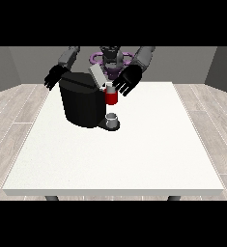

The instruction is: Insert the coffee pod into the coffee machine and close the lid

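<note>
The black coffee machine [81, 103] stands on the far left part of the white table [134, 154]. Its grey lid [97, 76] is tilted up and open. At the machine's front is a red pod holder [111, 98], and a small pale piece [108, 86] that may be the coffee pod sits on top of it. The hand at the view's right [126, 81] hovers just right of the holder with its fingers spread, close to the pale piece. The hand at the view's left [53, 77] hangs behind the machine's left corner, fingers relaxed and holding nothing.
A small grey cup [112, 119] stands on the machine's base under the red holder. The table's white surface stretches to the front and right of the machine. Grey walls and a wooden floor surround the table.
</note>
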